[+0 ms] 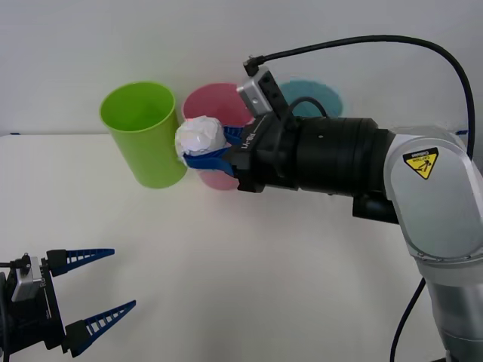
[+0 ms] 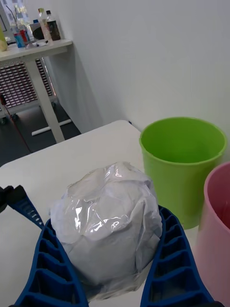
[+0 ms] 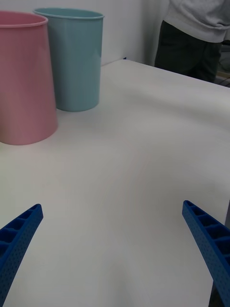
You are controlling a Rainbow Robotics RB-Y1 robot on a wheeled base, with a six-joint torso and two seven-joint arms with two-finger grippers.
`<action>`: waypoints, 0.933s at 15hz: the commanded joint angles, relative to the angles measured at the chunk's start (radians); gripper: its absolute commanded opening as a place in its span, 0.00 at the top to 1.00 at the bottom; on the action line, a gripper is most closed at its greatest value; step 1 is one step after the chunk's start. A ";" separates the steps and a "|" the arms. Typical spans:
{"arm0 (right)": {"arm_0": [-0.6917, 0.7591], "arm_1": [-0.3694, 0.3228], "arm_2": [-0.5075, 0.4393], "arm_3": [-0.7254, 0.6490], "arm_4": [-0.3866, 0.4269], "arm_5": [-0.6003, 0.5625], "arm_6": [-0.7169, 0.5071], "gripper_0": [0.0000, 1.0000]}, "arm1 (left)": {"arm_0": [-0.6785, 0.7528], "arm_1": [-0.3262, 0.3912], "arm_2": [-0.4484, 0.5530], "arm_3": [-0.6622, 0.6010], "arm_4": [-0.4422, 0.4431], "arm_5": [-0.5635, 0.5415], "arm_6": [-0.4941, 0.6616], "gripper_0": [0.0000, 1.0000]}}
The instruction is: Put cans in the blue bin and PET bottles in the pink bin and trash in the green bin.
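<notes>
Front view: right gripper [image 1: 202, 151] fingers are clamping the trash [image 1: 201, 137] beside the green bin [image 1: 143, 132], not yet dropped; left gripper [image 1: 94, 290] is waiting, fingers spread empty.

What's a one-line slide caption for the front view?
Right claw holds the trash in front of the pink bin, beside the green bin; left claw waits open.
</notes>
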 commanded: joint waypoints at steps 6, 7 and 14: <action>-0.310 0.098 0.031 0.302 0.089 0.053 -0.058 1.00 | 0.000 0.000 0.000 0.000 0.000 0.000 0.000 0.00; -0.352 0.109 0.031 0.362 0.089 0.073 -0.055 1.00 | 0.000 0.000 0.000 0.000 0.000 0.000 0.000 0.00; -0.572 0.163 0.075 0.733 0.141 0.243 -0.042 1.00 | 0.000 0.000 0.000 0.000 0.000 0.000 0.000 0.00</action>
